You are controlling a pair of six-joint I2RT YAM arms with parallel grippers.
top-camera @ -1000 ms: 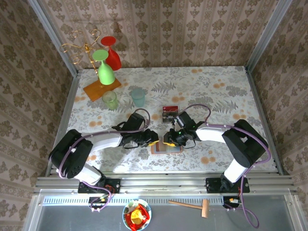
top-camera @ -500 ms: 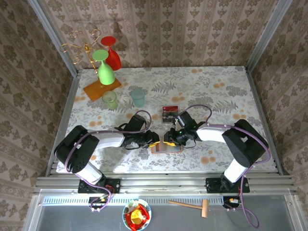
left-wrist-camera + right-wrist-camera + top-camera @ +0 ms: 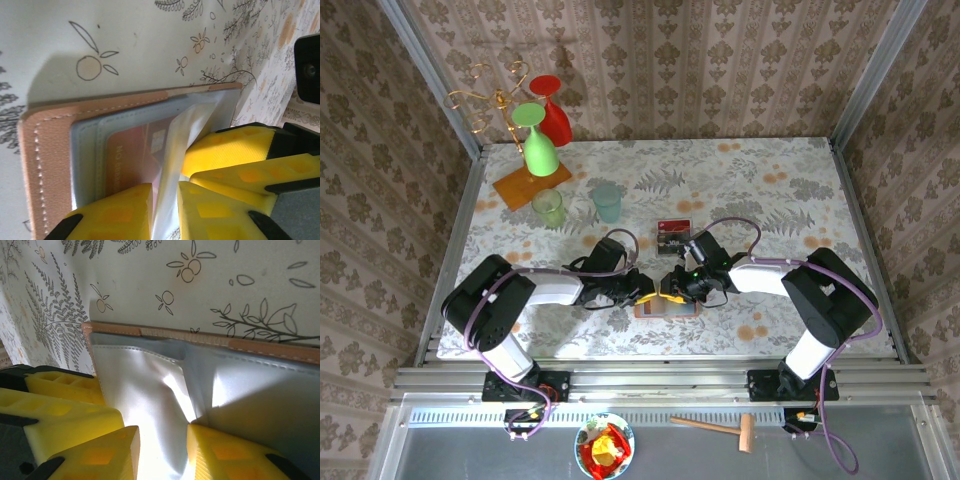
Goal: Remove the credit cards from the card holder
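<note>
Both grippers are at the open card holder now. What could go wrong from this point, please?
1. The left gripper may pinch the clear inner sleeve, not the card under it, so a pull may lift the whole card holder or tear the sleeve.
2. The right gripper sits very close, so the two may collide.

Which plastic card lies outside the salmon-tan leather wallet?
The dark red-banded card on the table; the orange card sits in a pocket of the wallet.

top: overhead, far | wrists: v. close, opposed | shared: card holder [image 3: 50, 150]
</note>
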